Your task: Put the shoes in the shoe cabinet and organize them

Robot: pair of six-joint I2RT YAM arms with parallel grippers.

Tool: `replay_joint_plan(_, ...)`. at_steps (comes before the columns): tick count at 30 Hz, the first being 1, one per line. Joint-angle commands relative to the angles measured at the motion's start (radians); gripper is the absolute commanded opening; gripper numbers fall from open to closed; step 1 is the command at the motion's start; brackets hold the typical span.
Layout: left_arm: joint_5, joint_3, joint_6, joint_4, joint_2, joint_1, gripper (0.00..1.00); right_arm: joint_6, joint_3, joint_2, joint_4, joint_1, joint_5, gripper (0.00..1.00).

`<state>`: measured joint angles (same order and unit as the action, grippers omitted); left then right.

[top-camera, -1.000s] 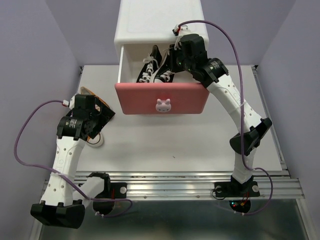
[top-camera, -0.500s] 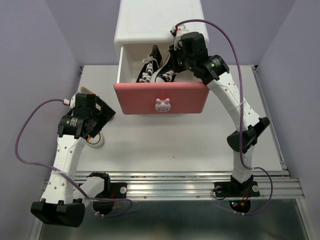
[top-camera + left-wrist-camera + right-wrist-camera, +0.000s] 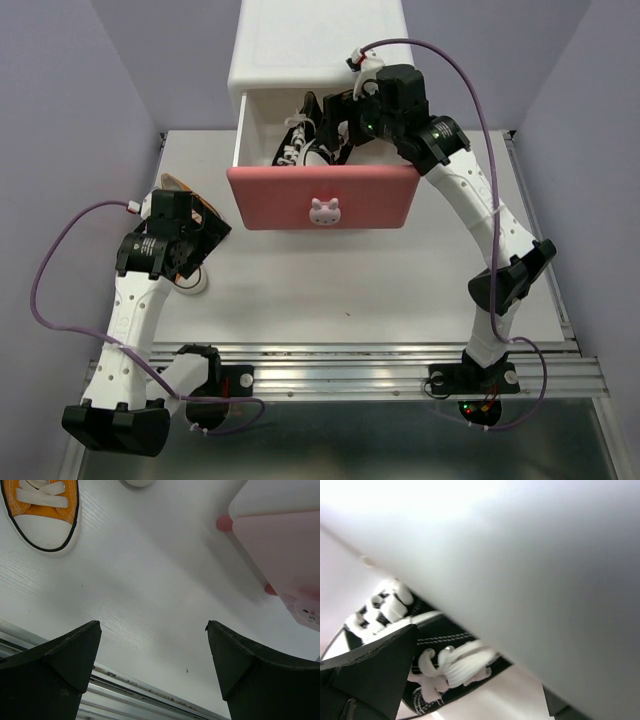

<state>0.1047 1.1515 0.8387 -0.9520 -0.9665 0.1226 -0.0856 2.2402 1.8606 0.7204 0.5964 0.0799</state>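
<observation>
The white shoe cabinet (image 3: 318, 45) stands at the back, its upper drawer (image 3: 322, 197) pulled out. Two black shoes (image 3: 300, 142) with white laces lie inside it. My right gripper (image 3: 345, 118) hangs over the drawer's right side. In the right wrist view it (image 3: 480, 680) is open, with a black shoe (image 3: 445, 662) lying loose between its fingers under the cabinet's white wall (image 3: 530, 555). At the left, my left gripper (image 3: 207, 226) is open (image 3: 152, 645) and empty above the table, next to an orange shoe (image 3: 44, 507) that my arm partly hides from above (image 3: 175, 184).
A small white round object (image 3: 190, 284) lies on the table by the left arm. The cabinet's pale pink upper drawer front (image 3: 285, 555) with a bunny knob (image 3: 305, 614) is to the right of my left gripper. A metal rail (image 3: 340, 362) runs along the near edge.
My right gripper has opened and let go of the black shoe in the upper drawer, and it has shifted slightly back and to the right. The left arm has stayed put.
</observation>
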Motion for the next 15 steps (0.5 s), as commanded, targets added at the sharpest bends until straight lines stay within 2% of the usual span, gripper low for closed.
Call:
replay_joint_plan(1, 0.000, -0.004, -0.015, 0.012, 0.012, -0.005, 0.99, -0.045, 0.016, -0.129, -0.292, -0.003, 0.127, 1.00)
replay_joint_plan(7, -0.003, -0.001, -0.024, 0.015, 0.006, -0.005, 0.99, -0.160, -0.039, -0.192, -0.400, -0.003, 0.198, 1.00)
replay_joint_plan(11, -0.008, 0.004, -0.030, 0.018, 0.009, -0.005, 0.99, -0.232, -0.155, -0.273, -0.516, -0.003, 0.225, 1.00)
replay_joint_plan(15, -0.014, 0.010, -0.033, 0.019, 0.012, -0.005, 0.99, -0.259, -0.177, -0.297, -0.526, -0.003, 0.242, 1.00)
